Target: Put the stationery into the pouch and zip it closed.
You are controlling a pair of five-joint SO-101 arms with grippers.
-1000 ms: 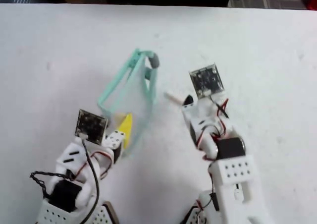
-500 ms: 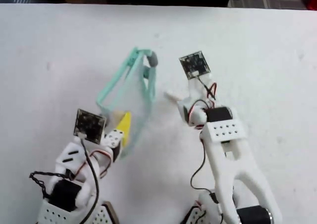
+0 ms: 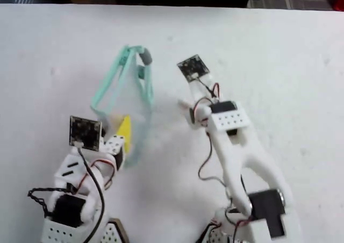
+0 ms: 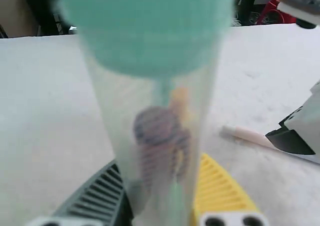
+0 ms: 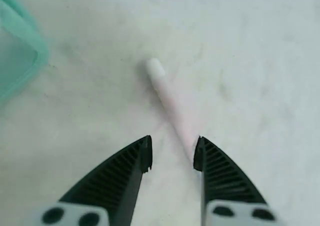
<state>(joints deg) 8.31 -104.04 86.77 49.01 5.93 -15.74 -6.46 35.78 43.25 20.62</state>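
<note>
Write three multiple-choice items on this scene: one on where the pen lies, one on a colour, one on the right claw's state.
1. Where is the pale pink pen?
A) on the table, outside the pouch
B) inside the pouch
C) on top of an arm

2. The pouch's edging is:
A) red
B) teal
C) black

3. The right claw is:
A) shut on the pen
B) shut on the pouch
C) open, over the pen

1 A: it lies on bare tabletop.
2 B: teal trim frames the clear pouch.
3 C: its fingers stand apart, with the pen's end near them.
</note>
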